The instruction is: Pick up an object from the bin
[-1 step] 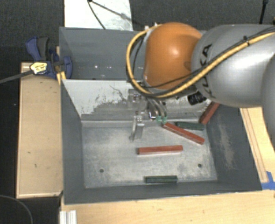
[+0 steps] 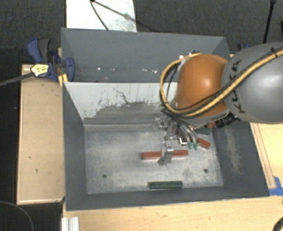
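Camera view puts the gripper point(image 2: 165, 159) low over the floor of the grey metal bin point(image 2: 74, 143), just toward 3 o'clock of the floor's middle. Whether it is spread or closed up I cannot tell from this angle; the silver tip reads to me as one narrow piece.

That tip crosses a flat reddish-brown bar point(image 2: 151, 155), which lies on the floor with its ends pointing to 9 and 3 o'clock. The gripper meets the bar somewhat toward its 3 o'clock end. I cannot say whether metal touches it or hangs just above.

From the gripper toward 2 o'clock, close beside the wrist hardware, lie a small green piece point(image 2: 194, 147) and, just beyond it, a short red piece point(image 2: 204, 144). Toward 6 o'clock, well apart from the bar, a dark flat strip point(image 2: 165, 185) rests along the foot of the near wall.

Above the wrist I see the rounded orange cover point(image 2: 199, 83), with a yellow and black cable point(image 2: 218, 97) looped around it.
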Tool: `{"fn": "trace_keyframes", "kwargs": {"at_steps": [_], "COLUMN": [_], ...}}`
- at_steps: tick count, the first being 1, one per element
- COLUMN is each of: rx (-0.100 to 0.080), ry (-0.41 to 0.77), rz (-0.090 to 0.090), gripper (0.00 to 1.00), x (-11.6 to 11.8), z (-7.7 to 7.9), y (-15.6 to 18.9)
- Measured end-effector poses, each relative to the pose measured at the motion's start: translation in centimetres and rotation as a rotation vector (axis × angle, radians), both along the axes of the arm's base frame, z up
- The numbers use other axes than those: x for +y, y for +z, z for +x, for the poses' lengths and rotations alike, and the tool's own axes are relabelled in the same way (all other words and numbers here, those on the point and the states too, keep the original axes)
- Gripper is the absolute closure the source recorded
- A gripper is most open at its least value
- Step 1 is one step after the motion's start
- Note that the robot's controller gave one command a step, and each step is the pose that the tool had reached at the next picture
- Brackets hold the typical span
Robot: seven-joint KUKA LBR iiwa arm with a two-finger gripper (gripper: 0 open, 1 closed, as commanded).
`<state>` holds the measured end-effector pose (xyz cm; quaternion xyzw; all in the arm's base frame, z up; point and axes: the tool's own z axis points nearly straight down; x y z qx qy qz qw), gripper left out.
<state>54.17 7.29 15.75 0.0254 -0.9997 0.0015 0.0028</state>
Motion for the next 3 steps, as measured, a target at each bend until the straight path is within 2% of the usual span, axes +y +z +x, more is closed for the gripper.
{"fn": "trace_keyframes", "kwargs": {"at_steps": [1,2,3], "rx": [-0.001,-0.008,-0.014], "ry": [0.028,0.025,0.329], "rz": [0.003,0.004,0.004], "gripper": [0.0,1.0,1.0], "x": [-1.2,-1.0,1.1], "z": [1.2,1.3,0.6], "y": [-9.2,-8.7,4.3]}}
